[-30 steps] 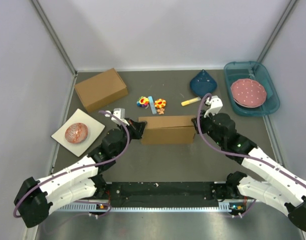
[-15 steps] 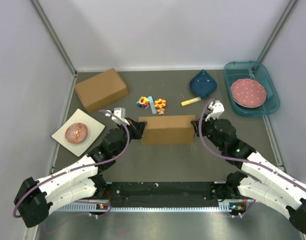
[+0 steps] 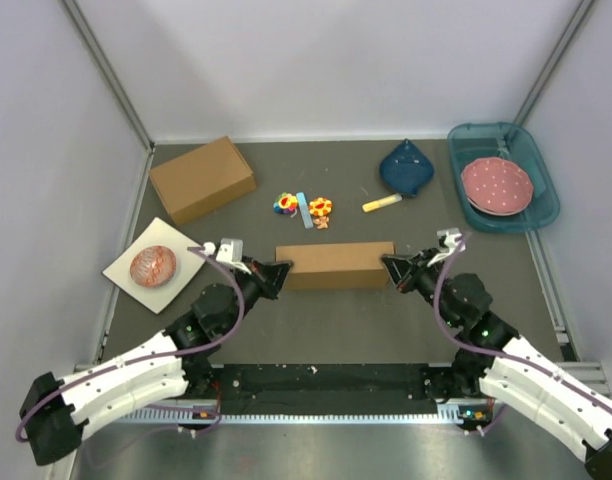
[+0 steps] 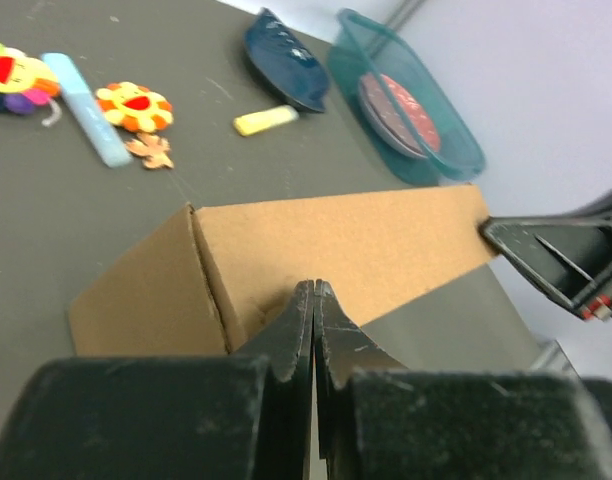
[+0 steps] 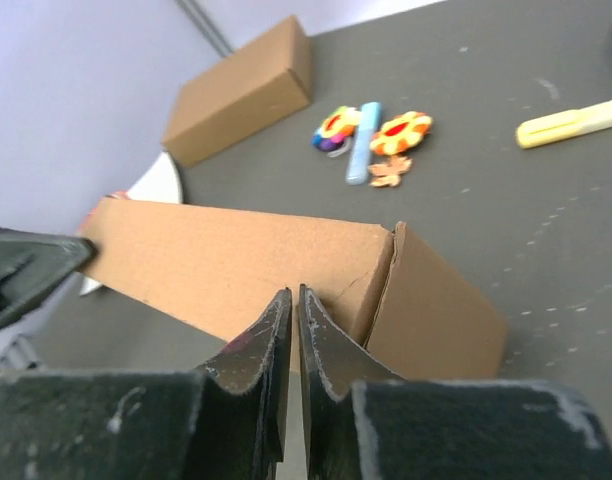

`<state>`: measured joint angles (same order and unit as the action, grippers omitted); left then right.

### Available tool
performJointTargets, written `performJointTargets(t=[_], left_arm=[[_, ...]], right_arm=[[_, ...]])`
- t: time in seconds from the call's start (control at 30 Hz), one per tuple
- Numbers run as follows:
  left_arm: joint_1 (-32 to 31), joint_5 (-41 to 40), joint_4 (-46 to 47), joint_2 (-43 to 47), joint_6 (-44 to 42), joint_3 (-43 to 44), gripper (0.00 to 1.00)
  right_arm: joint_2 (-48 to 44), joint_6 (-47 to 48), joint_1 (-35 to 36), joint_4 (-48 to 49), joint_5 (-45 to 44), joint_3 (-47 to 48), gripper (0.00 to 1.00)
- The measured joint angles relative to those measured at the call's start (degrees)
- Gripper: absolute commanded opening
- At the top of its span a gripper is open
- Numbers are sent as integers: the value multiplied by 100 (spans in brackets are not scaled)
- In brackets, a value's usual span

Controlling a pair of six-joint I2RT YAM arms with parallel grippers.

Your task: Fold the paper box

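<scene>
Left tool (image 3: 283, 270) has its fingers pressed flat together with nothing between them, and on its wrist camera I see the closed tip high against the paper box (image 3: 336, 265), by the near corner of the box's left end; I cannot tell whether it actually bears on the cardboard. Right tool (image 3: 388, 263) mirrors it at the box's right end, fingers all but together with only a hairline slit and nothing in it, its tip by the near corner there, and contact is just as unclear. The box itself lies about the middle of the tabletop (image 3: 336, 330) as a closed, upright rectangular shape, long sides running parallel to the near edge, sitting between the two tools. Towards the far left corner I can see a deeper brown cardboard box (image 3: 202, 179), turned at an angle, well apart from the task's box. Near the left edge lies a white square card (image 3: 181, 262) with a red patterned disc (image 3: 153, 265) on it. Just beyond the paper box, towards the far edge, sit two small colourful toys (image 3: 320, 208) either side of a pale blue stick (image 3: 304, 209), with a yellow marker (image 3: 381, 203) and a dark blue dish (image 3: 407, 168) further right. At the far right corner a teal tray (image 3: 476, 140) holds a pink spotted plate (image 3: 496, 184)
</scene>
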<state>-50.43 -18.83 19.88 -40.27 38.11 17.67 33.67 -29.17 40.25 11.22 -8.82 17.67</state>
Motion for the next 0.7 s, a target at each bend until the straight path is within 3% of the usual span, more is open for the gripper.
performJointTargets(t=[0.07,0.13,0.2,0.23,0.3,0.33,0.43,0.7], left_arm=[[-365,-52,-37,566,-87,-332,0],[-647,4,-234,1056,-181,-533,1],[-782,111,-444,1519,-234,-699,13],[-826,177,-590,1808,-245,-807,25],[-874,232,-863,2389,-269,-988,36],[-885,223,-968,2612,-308,-1036,43],[-868,28,-1351,3279,-514,-1145,50],[-868,-704,-1589,3550,-765,-1023,56]], right_arm=[[-667,-238,48,81,251,-420,9],[-1213,-404,79,-48,452,-664,21],[-1779,-509,118,-350,669,-796,39],[-2044,-535,144,-555,800,-822,44],[-2435,-562,192,-925,970,-811,54],[-2583,-555,203,-1104,997,-793,55],[-2671,-531,201,-1652,977,-669,59],[-2426,-461,203,-2190,732,-42,62]])
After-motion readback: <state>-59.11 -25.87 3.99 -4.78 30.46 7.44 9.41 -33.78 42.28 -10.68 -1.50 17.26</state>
